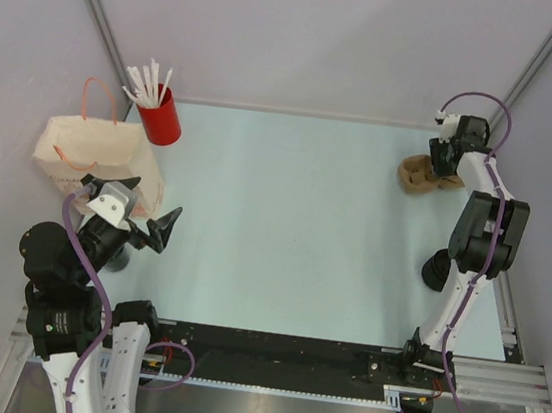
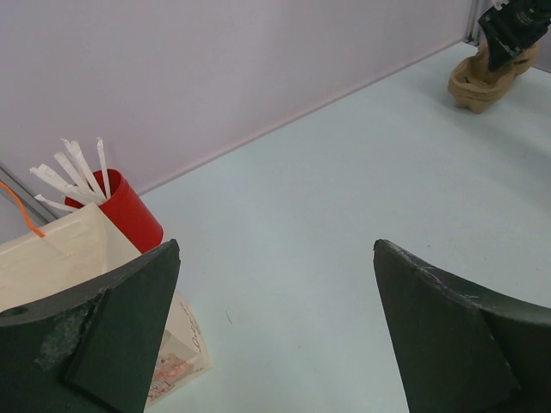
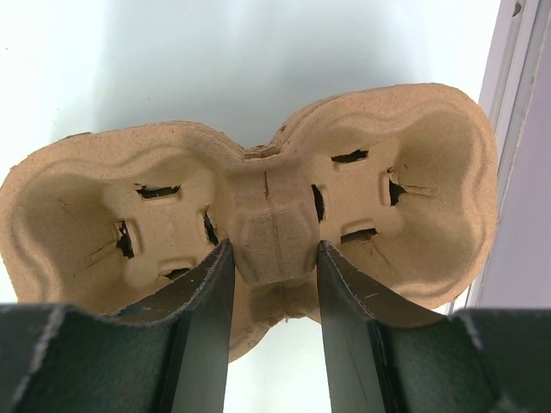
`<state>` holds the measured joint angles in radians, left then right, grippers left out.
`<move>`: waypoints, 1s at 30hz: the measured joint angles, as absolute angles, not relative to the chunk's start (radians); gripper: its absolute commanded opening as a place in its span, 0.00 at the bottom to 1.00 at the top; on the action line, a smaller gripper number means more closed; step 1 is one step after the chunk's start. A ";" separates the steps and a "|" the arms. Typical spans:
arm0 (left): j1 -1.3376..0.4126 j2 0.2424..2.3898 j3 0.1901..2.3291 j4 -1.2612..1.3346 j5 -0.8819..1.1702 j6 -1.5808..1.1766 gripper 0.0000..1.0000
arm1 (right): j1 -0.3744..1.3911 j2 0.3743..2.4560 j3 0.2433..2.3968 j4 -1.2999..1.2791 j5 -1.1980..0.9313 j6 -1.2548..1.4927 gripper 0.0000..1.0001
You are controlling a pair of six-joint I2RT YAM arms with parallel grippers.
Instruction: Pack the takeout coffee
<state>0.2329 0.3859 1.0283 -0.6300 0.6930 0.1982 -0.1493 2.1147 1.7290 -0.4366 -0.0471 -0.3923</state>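
The left arm (image 1: 76,273) reaches toward the left side of the tabletop (image 1: 295,219). The left jaws stand wide apart and hold nothing. They hang just beside the near edge of the bag (image 1: 87,148). The bag is of pale paper with thin orange handles. In the left wrist view there is some reddish print on its lower corner, but it is too small and blurred to read. Just behind the bag stands the red cup (image 1: 162,122) with white straws (image 1: 148,83) in it.

The right arm (image 1: 489,233) stretches to the far right corner. There the right jaws are narrow and closed on the middle ridge of the carrier (image 3: 405,198), one finger on each side of it. The carrier is brown pulp with two wells and slits in their walls. I see no label or brand on it.

The coffee cup (image 1: 435,270) is dark and stands on the right side of the tabletop, just beside the right arm and partly hidden by it. It is near neither jaws and well apart from the bag. No writing on it can be seen.
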 measured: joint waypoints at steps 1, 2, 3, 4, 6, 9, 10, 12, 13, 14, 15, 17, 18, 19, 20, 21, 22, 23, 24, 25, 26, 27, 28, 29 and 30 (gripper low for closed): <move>0.233 0.386 1.028 -0.630 0.693 0.198 0.99 | -0.150 2.113 1.727 -0.437 -0.051 -0.392 0.40; 0.234 0.386 1.028 -0.630 0.693 0.195 1.00 | -0.151 2.112 1.726 -0.437 -0.053 -0.392 0.39; 0.234 0.386 1.028 -0.630 0.693 0.192 0.99 | -0.151 2.111 1.724 -0.437 -0.056 -0.392 0.39; 0.234 0.386 1.028 -0.630 0.693 0.192 0.99 | -0.151 2.110 1.724 -0.437 -0.059 -0.392 0.41; 0.234 0.386 1.026 -0.630 0.693 0.192 0.99 | -0.151 2.108 1.723 -0.437 -0.065 -0.392 0.48; 0.234 0.386 1.026 -0.630 0.693 0.192 1.00 | -0.151 2.106 1.723 -0.437 -0.072 -0.388 0.60; 0.234 0.386 1.026 -0.630 0.693 0.192 1.00 | -0.151 2.105 1.723 -0.436 -0.073 -0.388 0.60; 0.235 0.386 1.026 -0.630 0.693 0.192 0.99 | -0.151 2.101 1.723 -0.435 -0.073 -0.390 0.60; 0.235 0.386 1.026 -0.630 0.693 0.192 0.99 | -0.151 2.100 1.723 -0.435 -0.074 -0.389 0.59; 0.235 0.386 1.026 -0.630 0.693 0.192 0.99 | -0.151 2.099 1.723 -0.434 -0.075 -0.390 0.59; 0.235 0.386 1.026 -0.630 0.694 0.192 0.99 | -0.151 2.098 1.723 -0.433 -0.077 -0.390 0.58; 0.235 0.386 1.026 -0.630 0.694 0.192 0.99 | -0.151 2.098 1.723 -0.432 -0.078 -0.390 0.54; 0.235 0.386 1.026 -0.630 0.694 0.192 0.99 | -0.151 2.098 1.723 -0.430 -0.079 -0.391 0.52; 0.235 0.386 1.026 -0.630 0.694 0.192 1.00 | -0.151 2.098 1.723 -0.430 -0.081 -0.391 0.50; 0.236 0.386 1.026 -0.630 0.694 0.192 0.99 | -0.151 2.098 1.723 -0.429 -0.084 -0.392 0.50; 0.236 0.386 1.026 -0.630 0.694 0.192 0.99 | -0.151 2.098 1.723 -0.429 -0.086 -0.392 0.49; 0.236 0.386 1.026 -0.630 0.694 0.192 0.99 | -0.151 2.098 1.723 -0.428 -0.088 -0.392 0.47; 0.236 0.386 1.026 -0.630 0.694 0.192 0.99 | -0.151 2.098 1.723 -0.428 -0.088 -0.392 0.46; 0.236 0.386 1.026 -0.630 0.694 0.192 1.00 | -0.151 2.098 1.723 -0.428 -0.088 -0.392 0.44; 0.236 0.386 1.026 -0.630 0.694 0.192 1.00 | -0.151 2.098 1.723 -0.428 -0.088 -0.392 0.40; 0.236 0.386 1.026 -0.630 0.694 0.192 1.00 | -0.151 2.098 1.723 -0.427 -0.089 -0.392 0.38; 0.236 0.386 1.026 -0.630 0.694 0.192 0.99 | -0.151 2.098 1.723 -0.427 -0.089 -0.394 0.34; 0.237 0.386 1.026 -0.630 0.694 0.192 1.00 | -0.151 2.097 1.723 -0.427 -0.093 -0.392 0.33; 0.237 0.386 1.026 -0.630 0.694 0.192 0.99 | -0.151 2.096 1.723 -0.427 -0.094 -0.393 0.32; 0.237 0.386 1.026 -0.630 0.694 0.191 1.00 | -0.151 2.095 1.723 -0.426 -0.095 -0.393 0.32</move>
